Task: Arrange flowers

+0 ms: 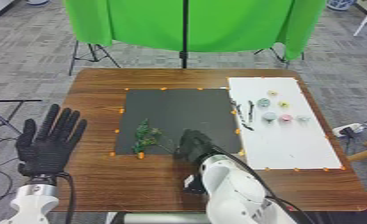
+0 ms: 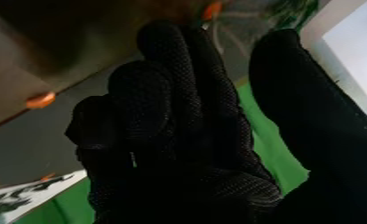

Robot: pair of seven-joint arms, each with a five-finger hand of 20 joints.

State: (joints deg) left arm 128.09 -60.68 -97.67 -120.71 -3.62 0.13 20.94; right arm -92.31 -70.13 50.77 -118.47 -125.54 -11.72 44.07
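My right hand (image 1: 195,144) is over the dark mat's (image 1: 175,107) near edge, fingers open. Left of it on the mat lies a green leafy sprig (image 1: 144,136), its thin stem running towards that hand. My left hand (image 1: 51,145) is open, left of the mat, fingers straight and pointing away. In the right wrist view my right hand (image 2: 193,130) holds its thumb apart from the fingers, with green leaves (image 2: 290,14) beyond the tips. On the white sheet (image 1: 308,150) are small round flower heads, among them a pink one (image 1: 285,118), a yellow one (image 1: 283,104) and a pale green one (image 1: 264,102).
Dark thin pieces (image 1: 245,115) lie along the white sheet's left side. Small orange markers (image 1: 140,155) line the mat and sheet on the brown table (image 1: 99,185). A green cloth (image 1: 193,30) hangs from a stand beyond the table.
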